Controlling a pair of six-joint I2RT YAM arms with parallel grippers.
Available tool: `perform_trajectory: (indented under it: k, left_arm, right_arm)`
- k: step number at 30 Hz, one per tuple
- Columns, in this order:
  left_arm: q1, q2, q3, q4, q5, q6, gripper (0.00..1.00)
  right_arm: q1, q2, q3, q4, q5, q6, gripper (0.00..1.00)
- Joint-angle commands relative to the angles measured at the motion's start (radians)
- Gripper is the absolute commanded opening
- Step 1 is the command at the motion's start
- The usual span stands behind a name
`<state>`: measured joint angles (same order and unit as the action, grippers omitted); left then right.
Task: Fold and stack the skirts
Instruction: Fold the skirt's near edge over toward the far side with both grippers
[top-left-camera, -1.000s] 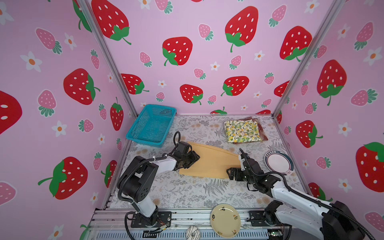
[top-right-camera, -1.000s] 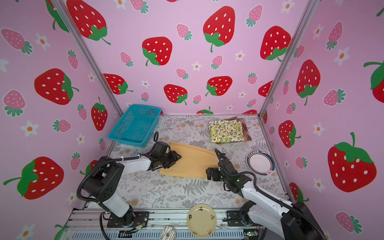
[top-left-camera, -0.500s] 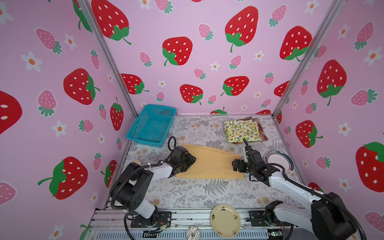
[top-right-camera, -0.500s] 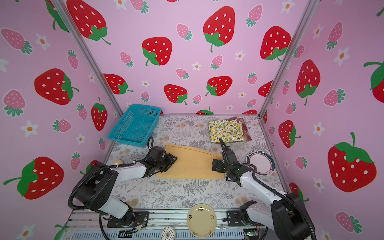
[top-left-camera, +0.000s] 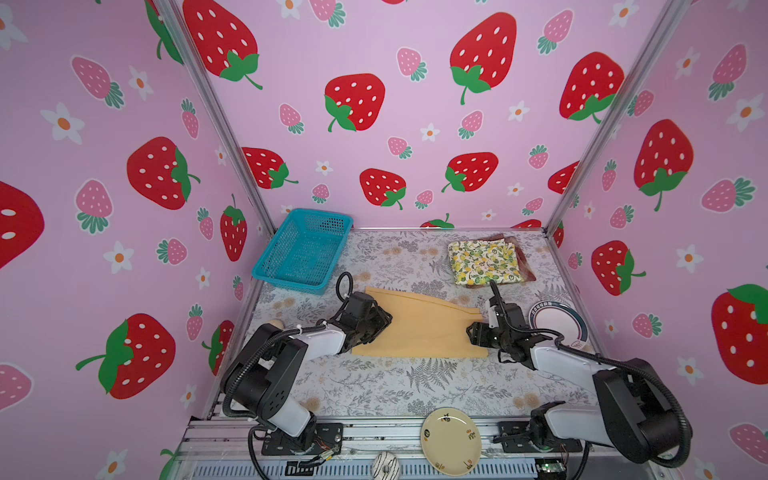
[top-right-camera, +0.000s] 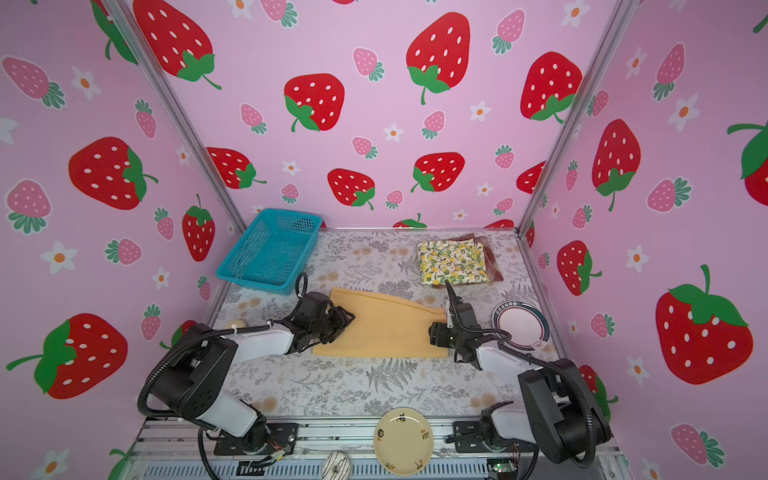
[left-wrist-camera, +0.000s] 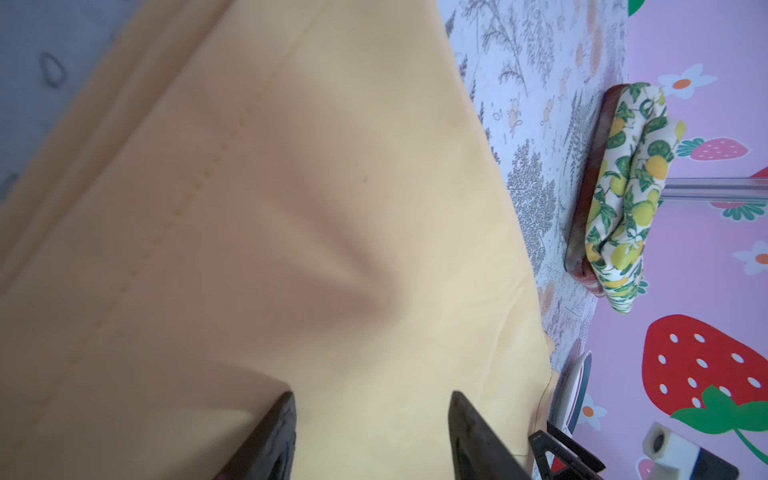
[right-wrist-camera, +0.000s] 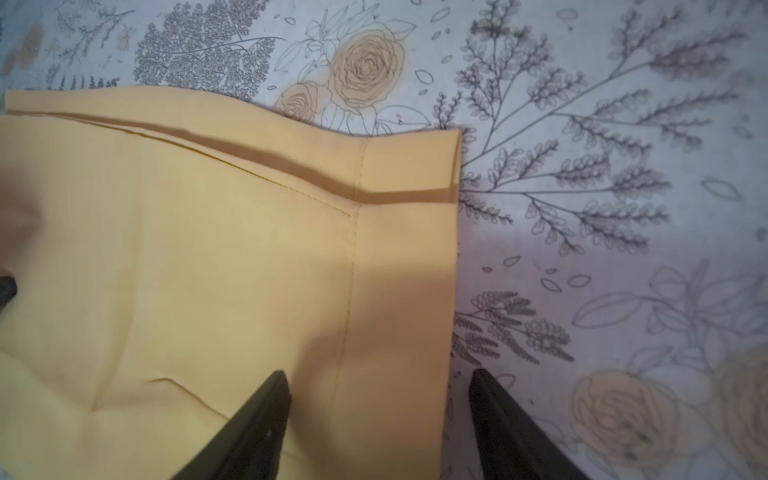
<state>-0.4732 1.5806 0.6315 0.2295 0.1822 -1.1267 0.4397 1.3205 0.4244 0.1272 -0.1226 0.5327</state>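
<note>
- Risk of pinching only the top layer at the right gripper (right-wrist-camera: 380, 378): open, straddling the stitched edge of the mustard skirt (top-left-camera: 419, 328), half over bare table (right-wrist-camera: 602, 249).
- Risk of bunching at the left gripper (left-wrist-camera: 372, 399): open too, set well inside the cloth, crease fanning out ahead.
- Likely skewed fold if lifted unevenly; possible knock on the blue-rimmed plate (top-left-camera: 557, 324) just beside the right wrist.
- Lying flat mid-table, long axis left-right between both grippers, narrower end toward the right.
- Well apart from the lemon skirt (top-left-camera: 484, 262) stacked on the plaid skirt (top-left-camera: 524, 268) at the far right corner.
</note>
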Motion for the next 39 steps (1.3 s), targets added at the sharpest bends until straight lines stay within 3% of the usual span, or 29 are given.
perform_trajectory:
  k: [1, 6, 10, 13, 17, 25, 32, 39]
  left_arm:
    - [0.004, 0.05, 0.003, -0.119, -0.052, 0.002, 0.6]
    - [0.004, 0.062, 0.013, -0.119, -0.052, 0.005, 0.6]
    - [0.004, 0.072, 0.013, -0.114, -0.052, 0.003, 0.6]
    - [0.004, 0.079, 0.014, -0.108, -0.025, 0.002, 0.6]
    - [0.003, 0.067, 0.019, -0.109, -0.023, 0.004, 0.6]
    - [-0.039, -0.021, 0.089, -0.186, -0.039, 0.058, 0.6]
    - [-0.15, -0.08, 0.186, -0.204, -0.062, 0.111, 0.6]
    - [-0.268, -0.024, 0.245, -0.13, -0.052, 0.109, 0.61]
  right_arm:
    - [0.002, 0.04, -0.023, -0.049, -0.053, 0.019, 0.65]
    - [0.002, 0.037, -0.043, -0.041, -0.039, 0.035, 0.47]
    - [0.002, 0.047, -0.047, -0.028, -0.04, 0.039, 0.37]
    - [-0.001, 0.057, -0.035, -0.027, -0.039, 0.039, 0.16]
    - [-0.002, 0.049, -0.004, -0.041, -0.025, 0.034, 0.01]
    - [-0.006, -0.016, 0.138, -0.207, 0.075, -0.05, 0.0]
    - [-0.008, -0.058, 0.271, -0.356, 0.157, -0.133, 0.0]
    - [-0.009, -0.048, 0.344, -0.435, 0.169, -0.166, 0.0]
